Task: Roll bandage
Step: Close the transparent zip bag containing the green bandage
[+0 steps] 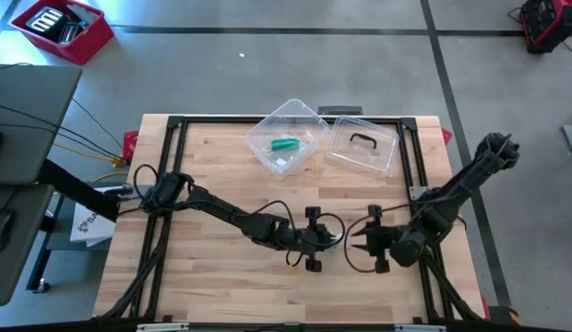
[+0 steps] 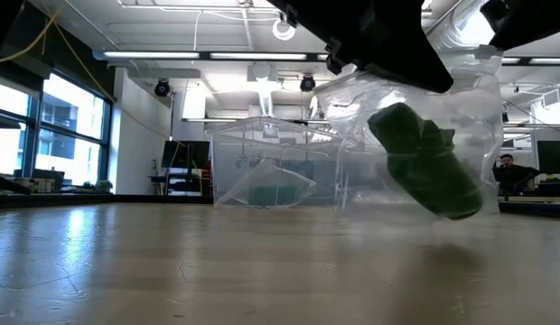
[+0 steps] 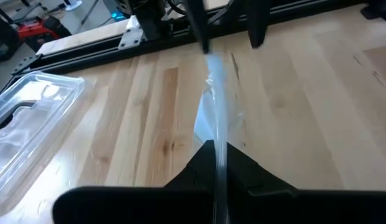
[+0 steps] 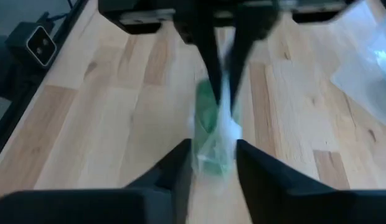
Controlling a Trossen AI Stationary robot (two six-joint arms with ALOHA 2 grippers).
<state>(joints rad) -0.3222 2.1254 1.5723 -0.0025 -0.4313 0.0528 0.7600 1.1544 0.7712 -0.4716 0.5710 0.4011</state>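
Near the front middle of the bench [image 1: 212,166], the left pincer [image 1: 334,238] is clenched on the edge of a clear plastic bag [image 4: 218,134] holding a green bandage roll [image 2: 424,162], lifted off the wood. Facing it, the right pincer [image 4: 213,163] has its fingers parted either side of the bag. Behind them sit an open clear tub [image 1: 286,136] and its lid [image 1: 363,146].

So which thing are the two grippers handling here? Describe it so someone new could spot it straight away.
On the wooden table, look at the near middle, where the left gripper and right gripper meet. Between them hangs a clear plastic bag with a dark green roll inside, pinched by the left gripper. Unlike the clear tub and lid at the far edge, it is soft and off the table.
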